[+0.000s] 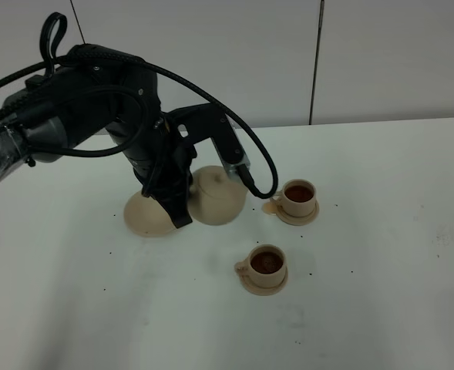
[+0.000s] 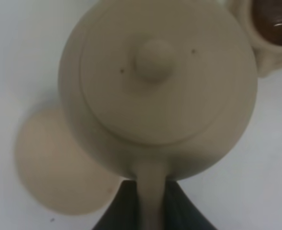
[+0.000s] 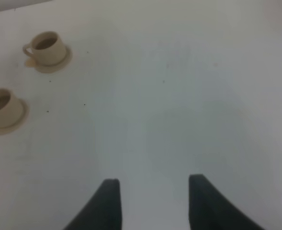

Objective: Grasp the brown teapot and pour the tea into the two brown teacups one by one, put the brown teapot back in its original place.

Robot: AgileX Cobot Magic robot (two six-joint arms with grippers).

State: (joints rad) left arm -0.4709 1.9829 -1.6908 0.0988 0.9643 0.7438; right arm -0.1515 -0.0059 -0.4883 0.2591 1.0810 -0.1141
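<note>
One squat, smooth ceramic teapot (image 1: 220, 196) hangs in the left pincer (image 2: 150, 201), clamped on its handle, at the wide round saucer's (image 1: 148, 216) three o'clock. Two filled teacups (image 1: 299, 197) (image 1: 267, 266) on small saucers, seemingly glazed. Right pincer (image 3: 152, 201) gapes wide over the white tabletop (image 1: 381, 254).

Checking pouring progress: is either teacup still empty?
No: both teacups, the far one and the near one, hold dark tea in the high view.

no lettering, label, brand, number or sign can be read anywhere here: nothing on the pottery, nothing on the black arm, nothing on the white table or the pale wall panels.
</note>
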